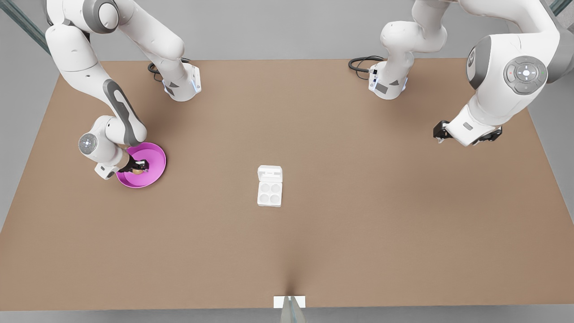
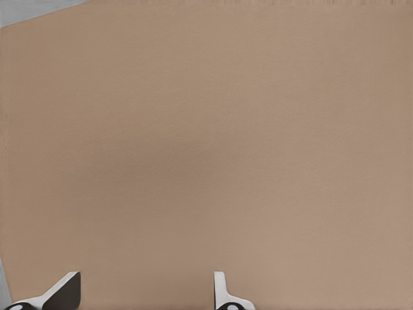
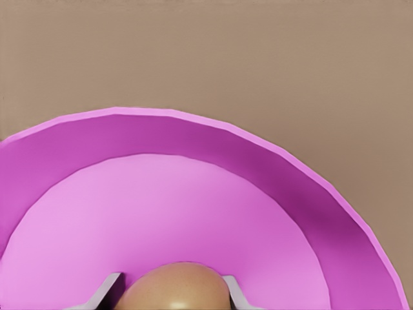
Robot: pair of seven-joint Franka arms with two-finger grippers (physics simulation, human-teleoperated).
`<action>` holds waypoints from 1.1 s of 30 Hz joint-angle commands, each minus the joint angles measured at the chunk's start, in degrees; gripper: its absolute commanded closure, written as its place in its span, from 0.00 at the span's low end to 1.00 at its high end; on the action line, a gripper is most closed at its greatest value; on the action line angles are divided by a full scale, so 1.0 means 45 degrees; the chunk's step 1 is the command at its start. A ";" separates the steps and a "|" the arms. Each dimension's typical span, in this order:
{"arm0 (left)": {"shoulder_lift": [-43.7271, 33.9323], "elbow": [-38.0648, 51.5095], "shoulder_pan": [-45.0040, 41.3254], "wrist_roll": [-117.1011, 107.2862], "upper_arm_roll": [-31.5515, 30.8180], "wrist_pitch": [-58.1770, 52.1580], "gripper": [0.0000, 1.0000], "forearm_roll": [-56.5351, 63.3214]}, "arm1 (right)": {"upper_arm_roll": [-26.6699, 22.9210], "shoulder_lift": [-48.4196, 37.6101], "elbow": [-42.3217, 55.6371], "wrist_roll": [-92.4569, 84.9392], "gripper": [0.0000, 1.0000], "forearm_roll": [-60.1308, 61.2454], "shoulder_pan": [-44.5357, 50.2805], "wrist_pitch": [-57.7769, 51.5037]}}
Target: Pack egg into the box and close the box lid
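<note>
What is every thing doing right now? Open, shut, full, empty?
Egg: in the pink dish, between the right gripper's fingers.
Box: open, all four wells empty.
Lid: flipped back flat.
Right gripper: shut on the egg.
Left gripper: open, empty, waiting over the table.

A broad, flat brown table (image 1: 287, 242) carries a round pink dish (image 1: 154, 158) toward the front view's left and a small white square plastic carton (image 1: 270, 192) near the middle, its hinged lid (image 1: 270, 173) lying open on the far side.
</note>
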 commanded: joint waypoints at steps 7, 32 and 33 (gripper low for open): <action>0.0007 -0.0014 -0.0013 -0.0015 -0.0003 -0.0040 0.00 -0.0006 | 0.0273 -0.0039 0.0324 0.0353 0.45 -0.0088 -0.0006 -0.0761; 0.0065 -0.0092 0.0006 0.0004 0.0036 -0.0118 0.00 -0.0006 | 0.3028 0.2617 0.9913 0.9786 0.45 -0.0010 0.6907 -0.6600; 0.0065 -0.0092 0.0006 0.0004 0.0036 -0.0118 0.00 -0.0006 | 0.2636 0.2773 1.0323 1.0372 0.46 0.0009 0.7767 -0.6600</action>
